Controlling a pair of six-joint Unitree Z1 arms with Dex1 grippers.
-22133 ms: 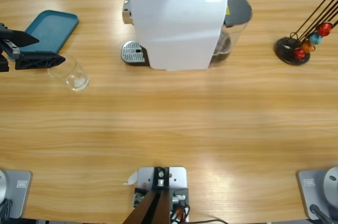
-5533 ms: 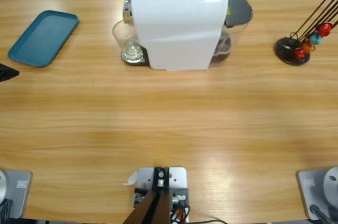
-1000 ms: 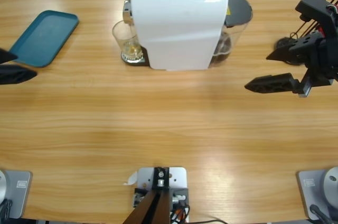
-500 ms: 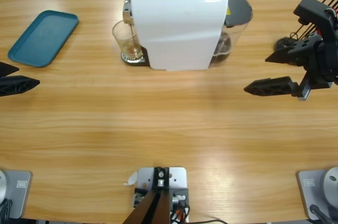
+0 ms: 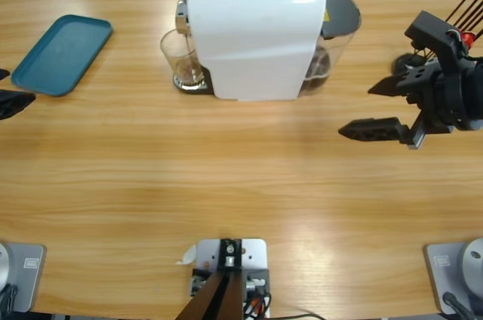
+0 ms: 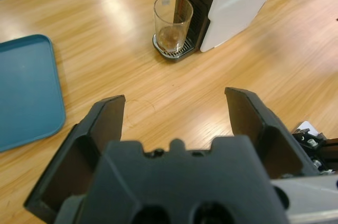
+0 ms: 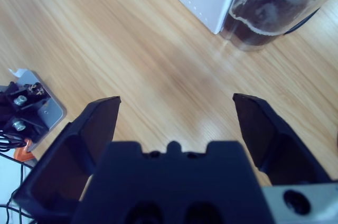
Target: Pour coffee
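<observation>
A clear glass (image 5: 179,60) stands on the drip grille under the spout of the white coffee machine (image 5: 253,33). In the left wrist view a thin dark stream of coffee (image 6: 180,7) runs from the spout into the glass (image 6: 171,23), and a shallow brown layer lies at the bottom. My left gripper (image 6: 174,97) is open and empty, well back from the glass; in the high view only its jaw tips (image 5: 9,92) show at the left edge. My right gripper (image 5: 356,109) is open and empty, right of the machine, over bare table.
A teal tray (image 5: 60,52) lies at the back left. The machine's clear tank (image 7: 274,7) sits at its right end, just ahead of my right gripper. A black stand of thin sticks with red, orange and blue knobs is behind the right arm.
The right gripper has moved far left toward the machine. The left gripper has drawn back toward the left edge. The liquid in the glass looks darker.
</observation>
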